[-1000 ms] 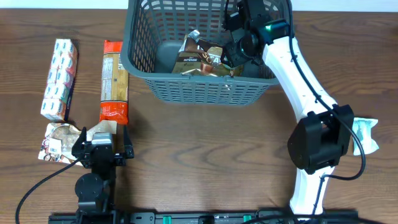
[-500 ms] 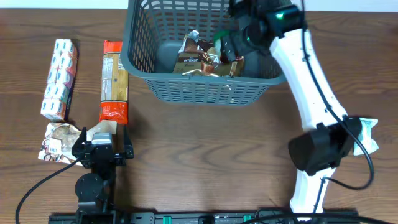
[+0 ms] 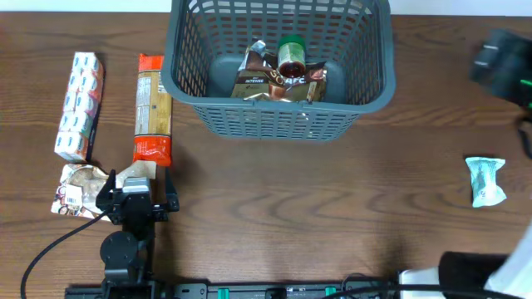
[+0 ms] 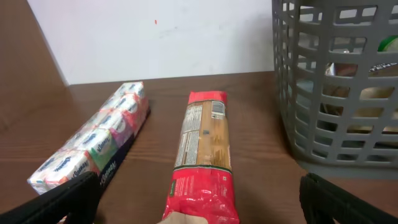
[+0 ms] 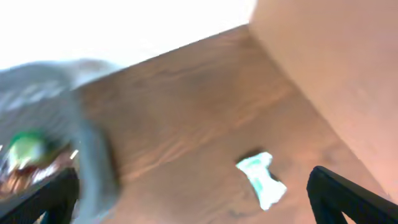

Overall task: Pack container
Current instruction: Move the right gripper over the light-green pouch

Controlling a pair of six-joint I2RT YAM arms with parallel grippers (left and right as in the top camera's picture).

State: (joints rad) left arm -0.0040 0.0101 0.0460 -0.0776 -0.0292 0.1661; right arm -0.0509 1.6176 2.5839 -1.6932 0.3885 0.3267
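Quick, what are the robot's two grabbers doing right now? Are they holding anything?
Left gripper: jaws wide open, holding nothing.
Right gripper: jaws wide open, holding nothing, though its view is blurred.

Wood table (image 3: 274,199): container (image 3: 274,124), tissues (image 3: 79,104), pasta (image 3: 153,108), perhaps wipes packet (image 3: 485,179).
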